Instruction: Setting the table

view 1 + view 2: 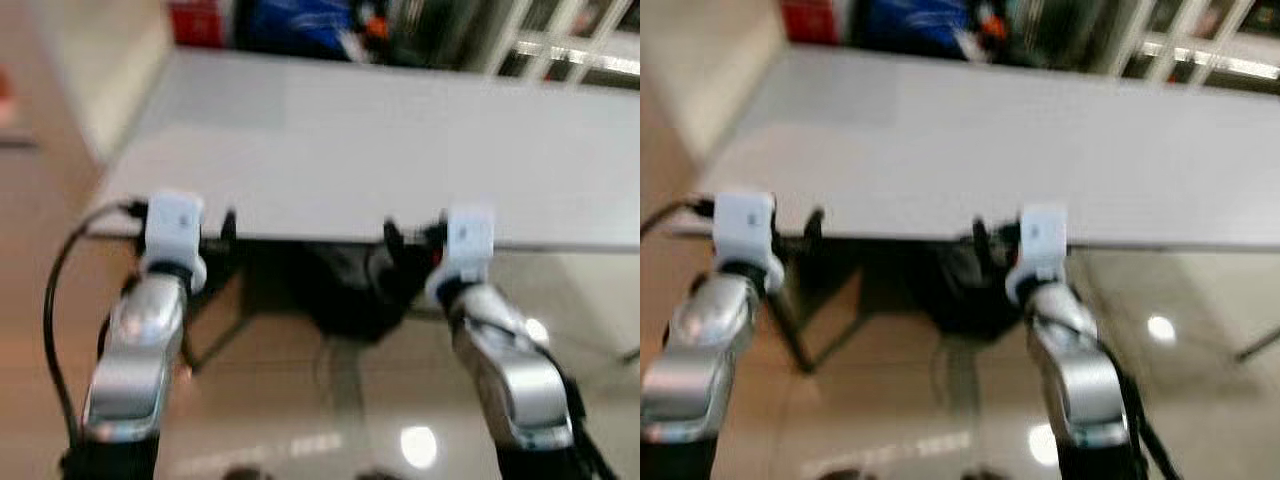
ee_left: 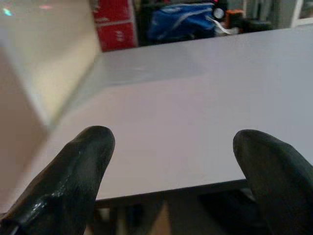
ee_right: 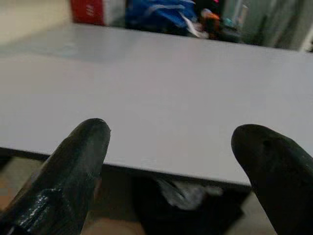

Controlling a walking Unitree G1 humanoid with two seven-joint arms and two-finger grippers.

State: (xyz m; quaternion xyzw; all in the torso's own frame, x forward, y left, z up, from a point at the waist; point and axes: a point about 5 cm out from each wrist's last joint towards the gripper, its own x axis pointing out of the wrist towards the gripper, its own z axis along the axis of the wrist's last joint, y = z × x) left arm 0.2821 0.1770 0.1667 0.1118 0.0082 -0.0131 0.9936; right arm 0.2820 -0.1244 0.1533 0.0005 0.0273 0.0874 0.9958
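Table [image 1: 380,150], grey and bare, is faced at its near edge by left gripper [image 2: 171,166] and right gripper [image 3: 171,161], both spread wide and carrying nothing, apparently ready for setting it.

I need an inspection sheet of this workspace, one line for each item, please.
Surface: grey table, bare part in view, picture blurred.
Job's things: nothing seen.
Clutter: nothing seen on the table.
Grippers: left claw and right claw open, held at the table's near edge, holding nothing.
Cables: black cable loops beside the left arm.
Surroundings: red box, blue bag beyond the table; dark object underneath; glossy floor.
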